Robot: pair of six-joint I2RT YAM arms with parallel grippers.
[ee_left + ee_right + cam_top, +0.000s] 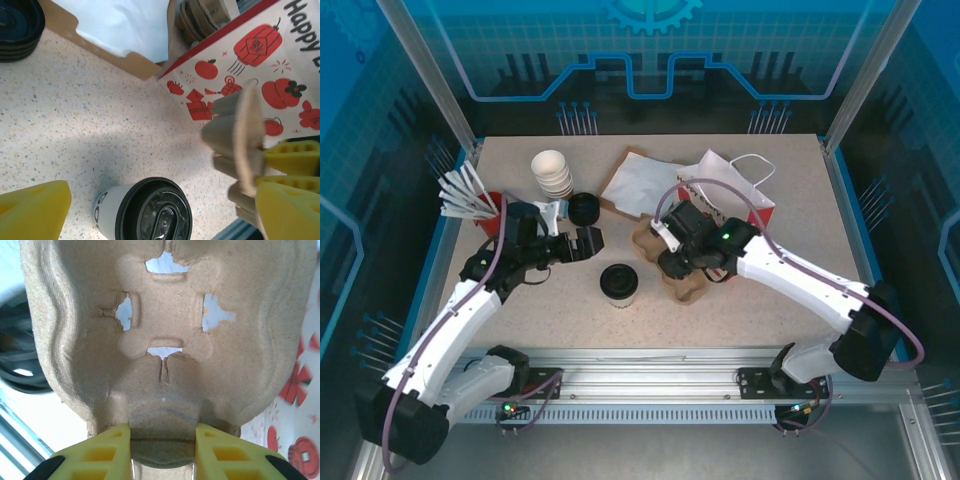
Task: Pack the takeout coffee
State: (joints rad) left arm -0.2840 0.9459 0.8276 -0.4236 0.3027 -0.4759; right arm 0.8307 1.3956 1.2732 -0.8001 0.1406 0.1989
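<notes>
As seen from above, takeout coffee point(618, 284) upright on the speckled table point(720, 320), black lid on, near the middle of the front half. Just up-left of it, left gripper point(592, 243), jaws spread wide and apart from the cup. To the cup's right, right gripper point(670, 263), clamped on the raised middle of a cardboard cup tray point(688, 290); tray near the cup, not touching it. Behind the tray, a white paper bag point(735, 185) with red print and looped handles, beside a flat brown-and-white sleeve point(640, 185). Further left, a stack of white cups point(553, 172), loose black lids point(584, 208), and a red holder point(492, 215) with what may be white sticks or packets, too small to tell.

From the left wrist, coffee at bottom centre, lid facing the camera, flanked by two yellow fingers point(32, 207) held far apart, neither touching it. At right, tray seen edge-on in front of the bag's red lantern print. Lids stacked at top left.

From the right wrist, yellow fingers point(100, 455) pinching the raised middle of the tray from both sides. Above them, the tray's moulded hollow, pierced by four ragged slots.
</notes>
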